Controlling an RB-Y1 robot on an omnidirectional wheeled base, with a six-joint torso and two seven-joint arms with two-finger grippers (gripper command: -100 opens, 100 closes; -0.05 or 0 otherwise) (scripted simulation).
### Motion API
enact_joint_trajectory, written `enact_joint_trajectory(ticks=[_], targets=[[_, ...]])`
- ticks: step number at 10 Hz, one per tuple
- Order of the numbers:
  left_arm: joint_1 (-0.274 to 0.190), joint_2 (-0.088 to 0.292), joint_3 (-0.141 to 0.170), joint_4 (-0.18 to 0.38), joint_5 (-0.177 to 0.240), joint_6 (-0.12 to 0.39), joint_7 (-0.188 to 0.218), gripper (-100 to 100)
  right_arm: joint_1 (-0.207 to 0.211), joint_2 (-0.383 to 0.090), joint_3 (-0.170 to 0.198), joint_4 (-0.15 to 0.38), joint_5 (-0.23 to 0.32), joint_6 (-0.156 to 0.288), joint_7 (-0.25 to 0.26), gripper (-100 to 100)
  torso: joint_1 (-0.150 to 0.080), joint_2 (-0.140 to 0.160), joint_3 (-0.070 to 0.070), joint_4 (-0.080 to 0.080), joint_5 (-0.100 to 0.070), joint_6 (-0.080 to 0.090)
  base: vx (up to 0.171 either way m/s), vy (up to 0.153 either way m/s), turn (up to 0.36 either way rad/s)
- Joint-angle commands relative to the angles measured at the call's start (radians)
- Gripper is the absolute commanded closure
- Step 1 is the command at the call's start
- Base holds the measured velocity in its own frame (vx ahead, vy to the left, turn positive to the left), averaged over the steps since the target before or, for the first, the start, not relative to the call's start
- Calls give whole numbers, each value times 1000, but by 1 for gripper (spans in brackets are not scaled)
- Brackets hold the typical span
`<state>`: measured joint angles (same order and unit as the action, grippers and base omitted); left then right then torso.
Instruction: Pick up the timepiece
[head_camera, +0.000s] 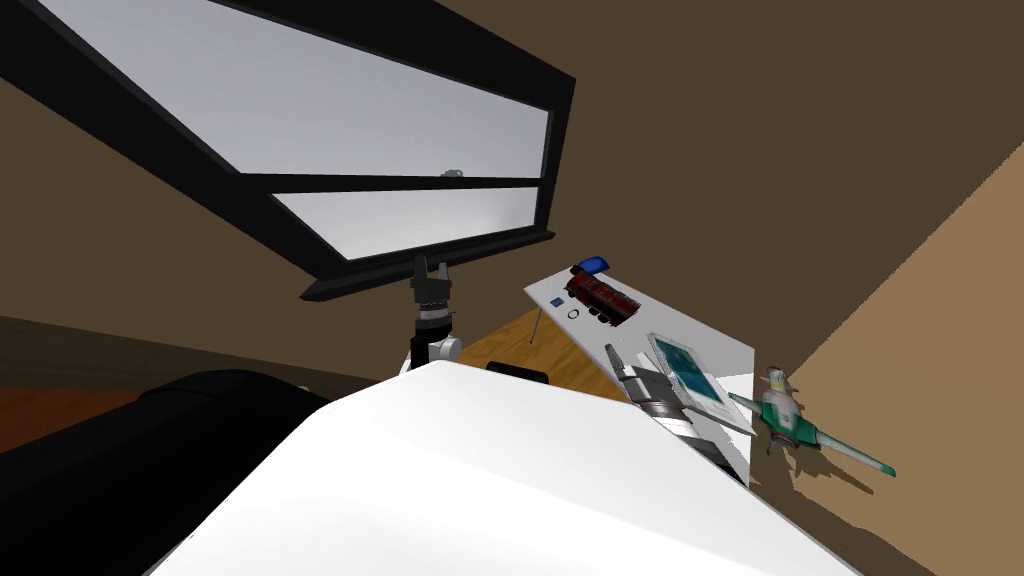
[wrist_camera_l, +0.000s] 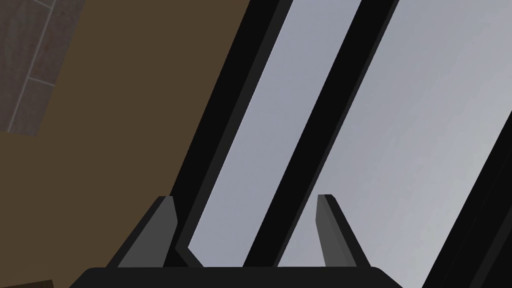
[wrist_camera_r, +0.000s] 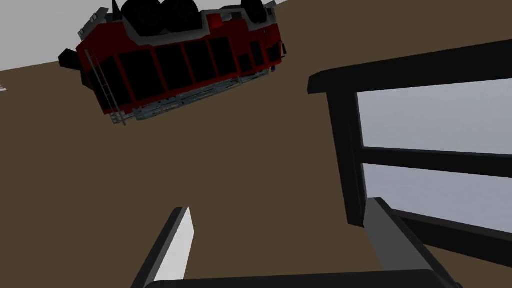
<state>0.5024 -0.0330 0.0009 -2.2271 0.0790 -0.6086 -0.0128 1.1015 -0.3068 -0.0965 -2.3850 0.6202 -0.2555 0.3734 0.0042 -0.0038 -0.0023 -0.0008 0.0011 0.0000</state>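
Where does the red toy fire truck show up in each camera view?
Head view: red fire truck at the white table's far end.
Left wrist view: not in it.
Right wrist view: ahead of the right hand, near the black window frame.
Shared landmark: the black window frame.

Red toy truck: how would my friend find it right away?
Find the white table to the right of the big black-framed window. At its far end sits a long red toy truck with dark windows, between a small blue object and a tiny dark ring. It is the only red thing there.
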Motion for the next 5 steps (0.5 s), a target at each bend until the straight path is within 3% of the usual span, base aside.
enact_joint_trajectory(ticks=[1,5], targets=[[0,0,0,0,0,0,0,0,50,-29,-14,-3,50,22,30,-100,0,0,0,0,0,0,90,51,167],[0,0,0,0,0,0,0,0,155,-80,-36,-3,161,58,83,-100,0,0,0,0,0,0,78,62,132]])
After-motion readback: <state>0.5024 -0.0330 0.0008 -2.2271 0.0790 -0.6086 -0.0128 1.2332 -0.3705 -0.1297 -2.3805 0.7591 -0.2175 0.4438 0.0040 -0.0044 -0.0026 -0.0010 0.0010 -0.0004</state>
